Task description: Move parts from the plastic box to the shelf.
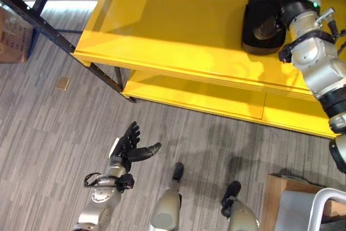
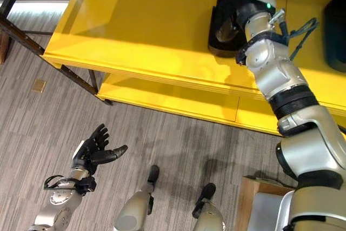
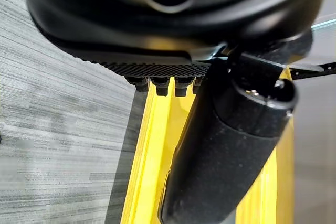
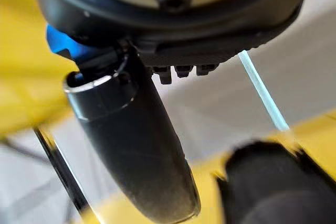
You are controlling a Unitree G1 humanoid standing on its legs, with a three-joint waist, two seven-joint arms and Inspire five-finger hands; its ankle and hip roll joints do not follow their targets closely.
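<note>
Yellow shelf (image 1: 162, 20) on grey striped floor (image 1: 48, 133), black frame (image 1: 32, 17)

The right hand (image 4: 131, 145) reaches past the head views' top edge, so its fingers are hidden there; its wrist view shows the thumb, and the fingers are spread. A black part (image 1: 262, 22) on the shelf (image 1: 162, 20) is half covered by the right arm. In the right wrist view a dark blurred mass (image 4: 273, 187) stands near the thumb; it cannot be identified. A second dark thing (image 2: 336, 25) is cut off at the right edge. A box (image 1: 292, 204) is cut off at the lower right corner, its contents unseen.
</note>
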